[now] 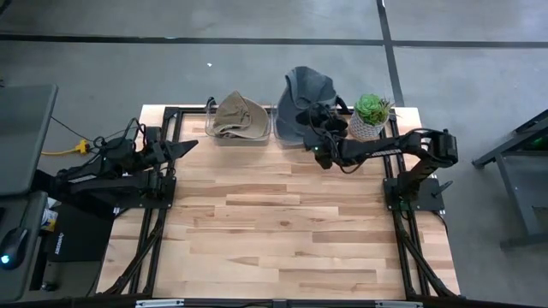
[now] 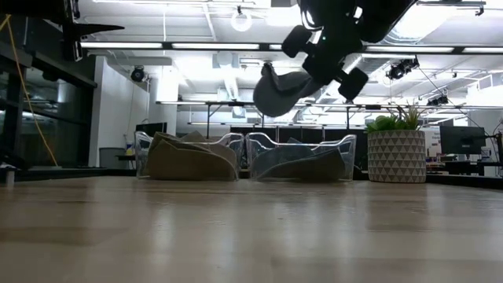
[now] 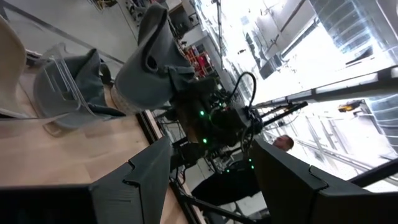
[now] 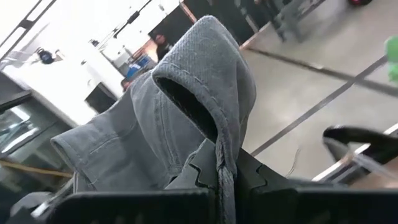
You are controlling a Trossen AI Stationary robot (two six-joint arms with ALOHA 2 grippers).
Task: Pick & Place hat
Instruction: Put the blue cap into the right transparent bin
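Observation:
A grey hat [image 1: 304, 96] hangs in the air over the right-hand clear bin [image 2: 302, 159] at the table's far edge, and my right gripper [image 4: 222, 169] is shut on it. That bin holds more grey cloth [image 3: 68, 87]. A tan hat [image 1: 240, 117] lies in the left-hand clear bin [image 2: 189, 156]. In the low view the grey hat [image 2: 277, 90] is well above both bins. My left gripper [image 1: 187, 147] waits open at the table's left side, above the table, with nothing between its fingers. My right gripper pinches a stitched fold of the grey hat's cloth [image 4: 219, 152] between its two fingers, more than one layer. The fingers come roughly level from the table's near side. The hat is lifted clear above the bin, its crown [image 2: 271, 93] bulging out beyond the fingertips.
A potted green plant in a white patterned pot [image 1: 370, 117] stands just right of the bins at the far edge. The wooden tabletop [image 1: 274, 222] is bare in front of the bins. People show in the room beyond the table.

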